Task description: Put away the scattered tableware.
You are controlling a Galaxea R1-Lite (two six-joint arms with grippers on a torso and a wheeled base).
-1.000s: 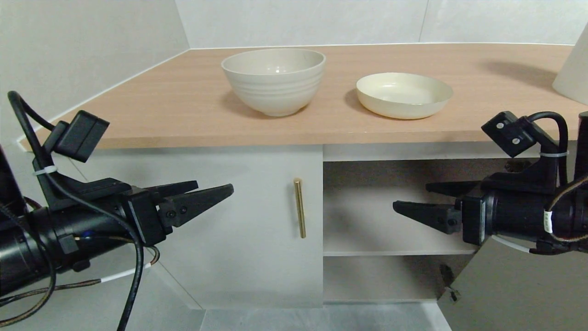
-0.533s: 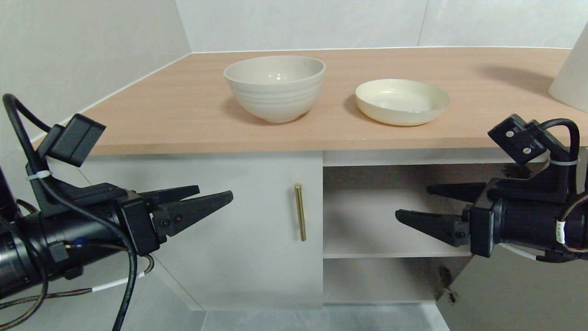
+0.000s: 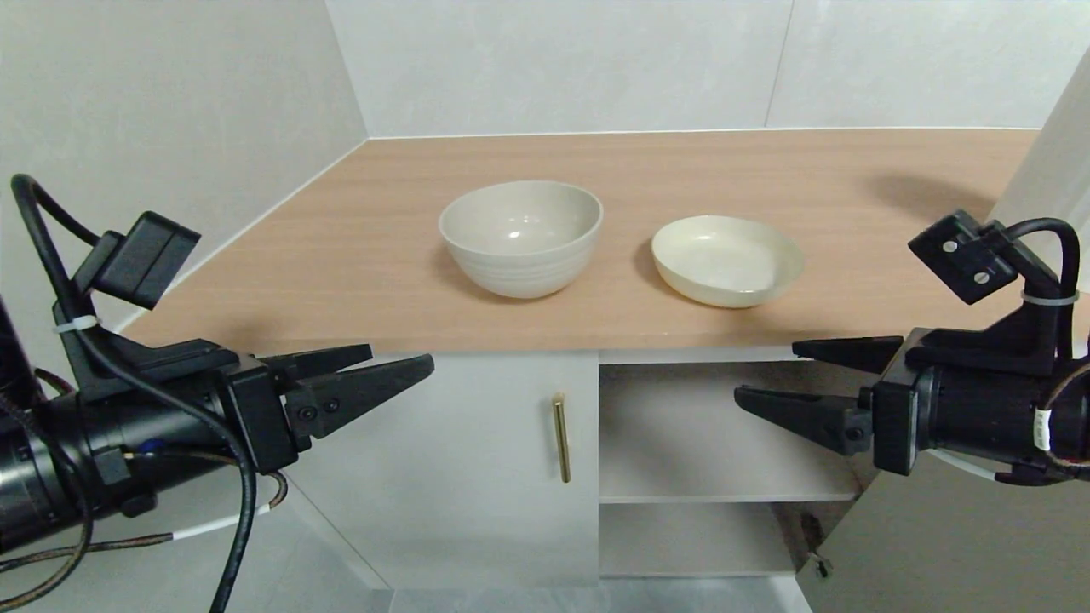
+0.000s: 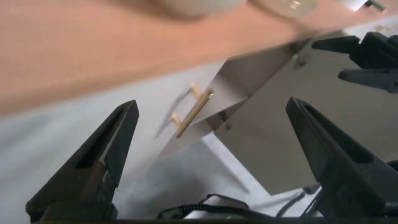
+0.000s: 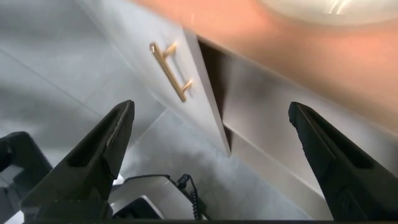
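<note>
A deep grey-white bowl (image 3: pixel 521 237) stands on the wooden countertop (image 3: pixel 358 255), and a shallow cream bowl (image 3: pixel 725 259) sits to its right. Both are upright and apart. My left gripper (image 3: pixel 400 361) hangs open in front of the closed cabinet door, below the counter's front edge. My right gripper (image 3: pixel 765 373) is open too, level with the open cabinet bay. In the left wrist view the left gripper (image 4: pixel 211 143) frames the door handle (image 4: pixel 191 112). In the right wrist view the right gripper (image 5: pixel 211 149) faces the same handle (image 5: pixel 169 71) and the cream bowl's near side.
Under the counter, the left cabinet door (image 3: pixel 477 477) with a brass handle (image 3: pixel 559 437) is closed. The right bay (image 3: pixel 715 443) stands open with a shelf inside, its door (image 3: pixel 937 545) swung out at lower right. A white object (image 3: pixel 1047 170) stands at the counter's right end.
The whole head view has shifted: the camera rose, so the counter and bowls sit lower and are seen more from above. Both grippers stay open at about the same places.
</note>
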